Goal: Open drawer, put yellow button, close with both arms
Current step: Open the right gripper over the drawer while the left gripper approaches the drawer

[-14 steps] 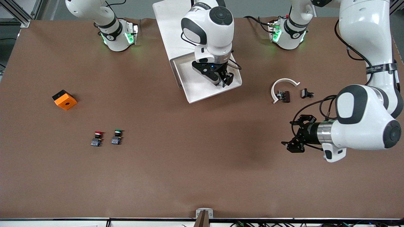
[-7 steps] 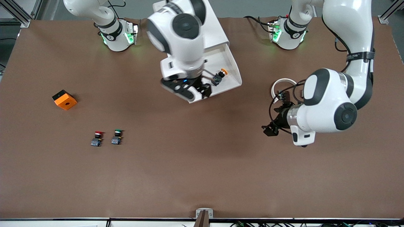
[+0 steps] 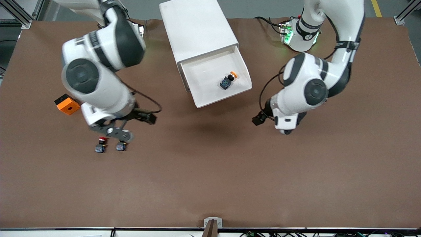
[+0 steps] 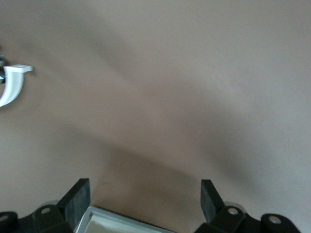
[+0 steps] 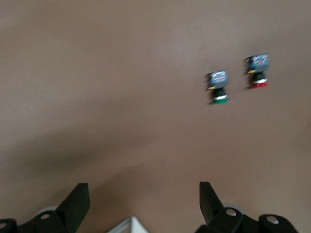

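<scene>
Lying in the smooth white drawer (image 3: 241,67), round-capped yellow button (image 3: 228,80); both fingers (image 4: 77,198) (image 5: 77,200) spread.

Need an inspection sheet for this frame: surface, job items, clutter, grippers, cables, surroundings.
Surface: brown table, bare near the front camera.
Job's things: drawer open; yellow button lying in it.
Clutter: red button, green button, orange block.
Grippers: left gripper open, empty, over bare table; right gripper open, empty, above the two buttons.
Cables: black cable looped off right wrist.
Surroundings: aluminium frame at corners.
</scene>
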Controlling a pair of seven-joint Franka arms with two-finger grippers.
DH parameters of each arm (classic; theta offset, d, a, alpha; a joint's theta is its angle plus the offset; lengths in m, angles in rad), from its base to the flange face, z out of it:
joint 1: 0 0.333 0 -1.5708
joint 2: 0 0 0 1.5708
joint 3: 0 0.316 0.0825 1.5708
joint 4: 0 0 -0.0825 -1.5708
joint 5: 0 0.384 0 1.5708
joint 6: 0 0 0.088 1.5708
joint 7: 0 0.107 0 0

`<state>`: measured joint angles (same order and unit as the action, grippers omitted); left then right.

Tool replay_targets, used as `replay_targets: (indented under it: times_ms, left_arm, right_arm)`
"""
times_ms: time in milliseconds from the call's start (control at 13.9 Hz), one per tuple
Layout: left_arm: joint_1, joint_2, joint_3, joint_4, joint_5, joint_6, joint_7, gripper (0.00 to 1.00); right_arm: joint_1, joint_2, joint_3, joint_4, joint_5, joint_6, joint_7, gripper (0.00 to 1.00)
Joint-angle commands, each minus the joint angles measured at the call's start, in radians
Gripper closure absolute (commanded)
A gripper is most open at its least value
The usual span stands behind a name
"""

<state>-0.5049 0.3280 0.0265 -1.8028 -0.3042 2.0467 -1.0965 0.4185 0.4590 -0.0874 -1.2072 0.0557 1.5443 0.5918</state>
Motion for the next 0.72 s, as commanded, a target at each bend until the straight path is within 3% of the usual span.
replay_targets:
  times_ms: [0,430,646]
  left_arm:
    - [-0.006,-0.06,-0.072,-0.101,0.039,0.099,0.027,0.0]
    - [-0.007,-0.054,-0.223,-0.107,0.037,0.101,0.012,0.0]
    - [-0.007,-0.052,-0.298,-0.128,0.036,0.101,-0.026,0.0]
  right_arm:
    - [-0.134,-0.026,0.017,-0.012,-0.002,-0.044,-0.212,0.0]
    - [-0.384,-0.046,0.017,-0.014,-0.04,-0.086,-0.571,0.0]
    - [-0.47,-0.045,0.018,-0.014,-0.039,-0.084,-0.639,0.0]
